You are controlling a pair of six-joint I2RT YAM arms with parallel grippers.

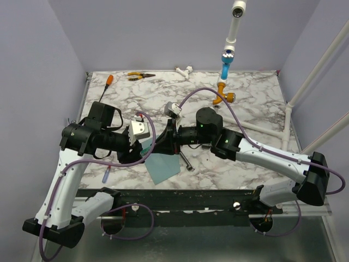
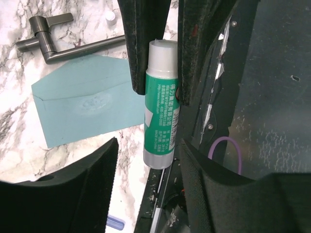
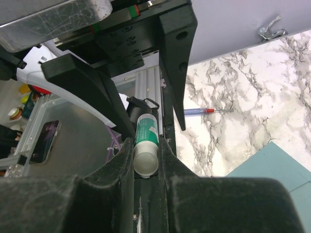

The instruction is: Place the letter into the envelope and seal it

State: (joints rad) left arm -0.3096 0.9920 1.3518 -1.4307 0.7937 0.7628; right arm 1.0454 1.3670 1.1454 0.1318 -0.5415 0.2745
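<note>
The teal envelope (image 1: 162,168) lies flat near the table's front edge, also seen in the left wrist view (image 2: 82,102) and the right wrist view (image 3: 279,167). No tan letter shows in any view. My right gripper (image 1: 165,143) (image 3: 146,143) is shut on the white end of a green-and-white glue stick (image 2: 163,107) (image 3: 146,138) and holds it above the envelope's left end. My left gripper (image 1: 143,153) (image 2: 148,143) faces it, open. The stick's grey end sits between my left fingers with gaps on both sides.
A grey L-shaped metal tool (image 2: 48,41) (image 1: 186,161) lies right of the envelope. A small white cap (image 2: 111,16) lies by it. A small blue-handled screwdriver (image 3: 199,111) (image 1: 105,176) lies at the front left. Pliers (image 1: 140,76), an orange-handled screwdriver (image 1: 108,80) and a pipe fixture (image 1: 226,60) are at the back.
</note>
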